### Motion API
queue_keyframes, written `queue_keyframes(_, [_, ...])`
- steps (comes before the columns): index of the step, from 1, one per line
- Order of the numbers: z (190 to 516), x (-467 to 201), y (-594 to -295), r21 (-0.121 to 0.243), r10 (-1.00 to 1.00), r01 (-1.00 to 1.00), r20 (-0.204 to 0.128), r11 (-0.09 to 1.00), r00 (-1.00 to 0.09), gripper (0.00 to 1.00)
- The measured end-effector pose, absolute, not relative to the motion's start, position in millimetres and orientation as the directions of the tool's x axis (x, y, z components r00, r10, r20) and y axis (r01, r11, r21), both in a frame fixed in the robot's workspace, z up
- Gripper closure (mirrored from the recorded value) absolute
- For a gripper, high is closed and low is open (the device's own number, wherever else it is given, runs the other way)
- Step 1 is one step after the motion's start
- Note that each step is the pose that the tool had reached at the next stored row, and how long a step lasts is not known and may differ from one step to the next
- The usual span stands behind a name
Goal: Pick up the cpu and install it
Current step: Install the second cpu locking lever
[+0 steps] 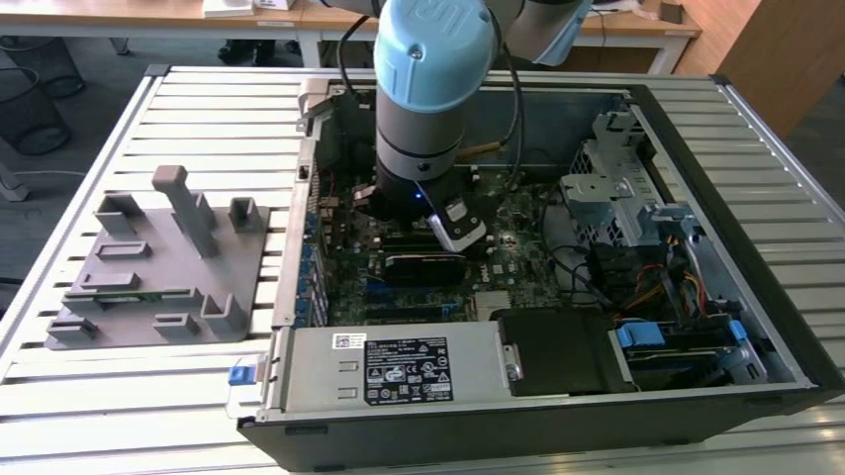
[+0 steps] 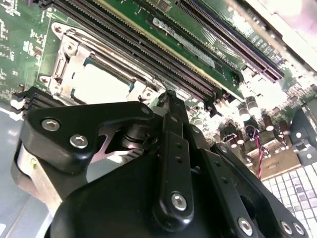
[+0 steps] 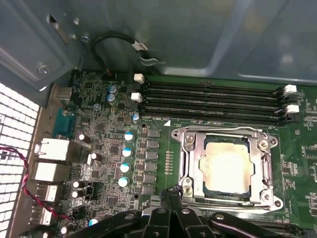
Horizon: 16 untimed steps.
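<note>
The cpu (image 2: 101, 84) sits in its socket beyond the hand (image 2: 171, 96).

I count one cpu (image 3: 225, 166) sitting in one metal socket frame (image 3: 190, 163) at the lower right of the first wrist view, with four long memory slots (image 3: 213, 99) above it and four blue-topped capacitors (image 3: 126, 158) in a column left of centre. In the exterior view I see one open computer case (image 1: 739, 297), one robot arm (image 1: 429, 89) at top centre, and one grey fixture plate (image 1: 145, 287) at the left
</note>
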State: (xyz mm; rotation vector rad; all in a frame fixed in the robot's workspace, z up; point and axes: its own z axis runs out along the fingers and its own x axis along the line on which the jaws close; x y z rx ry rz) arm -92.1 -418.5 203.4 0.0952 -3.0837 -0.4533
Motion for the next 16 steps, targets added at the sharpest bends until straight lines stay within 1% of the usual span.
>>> queue_keyframes(16, [213.9,-92.1,-418.5,0.288,-0.064,-0.057,0.014,0.956,-0.998,0.89])
